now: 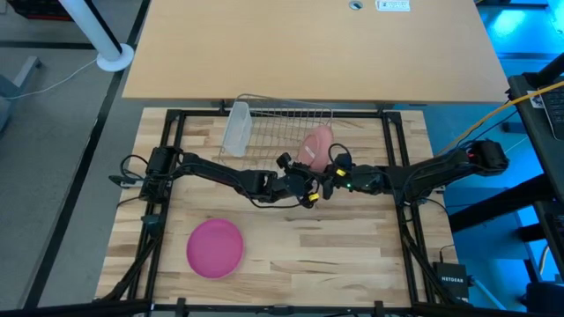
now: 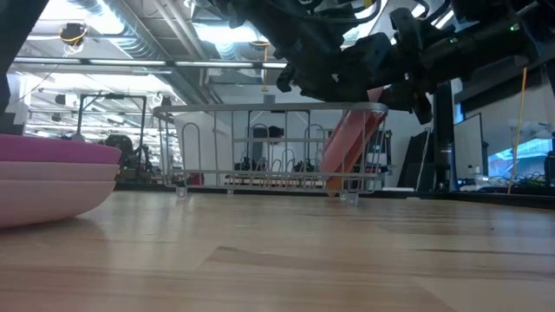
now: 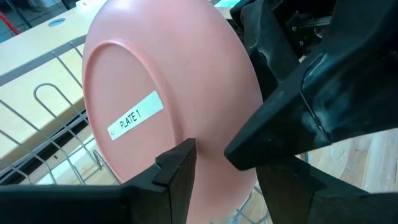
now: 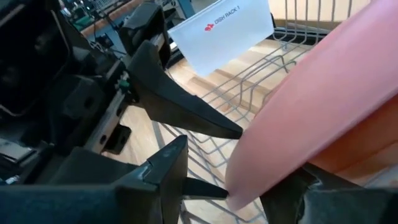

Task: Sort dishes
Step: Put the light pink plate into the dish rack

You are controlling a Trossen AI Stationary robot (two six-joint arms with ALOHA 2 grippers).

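The pale peach-pink plate (image 1: 317,145) stands tilted on edge in the silver wire rack (image 1: 282,113). Its underside with a "PLATE 1" label faces the left wrist camera (image 3: 161,87). My left gripper (image 1: 304,187) is open around its near rim. My right gripper (image 1: 329,176) is open, with its fingers on either side of the same rim (image 4: 249,168). The magenta plate (image 1: 215,247) lies flat on top of paler pink plates at the near left. I cannot pick out the tan-brown plate. My left gripper has the peach-pink plate's near rim (image 3: 208,180) between its two fingers, one on the labelled underside (image 3: 177,165) and one past the edge on the other face. It comes level from the table's left. The plate stays tilted, its lower edge (image 2: 334,184) in the rack.
A translucent utensil caddy stands at the rack's left end. The rack carries a white "DISH RACK 1" card (image 4: 227,31). The two grippers are close together at the rack's near side. Bare wooden table lies in front of the rack and to the right of the magenta plate.
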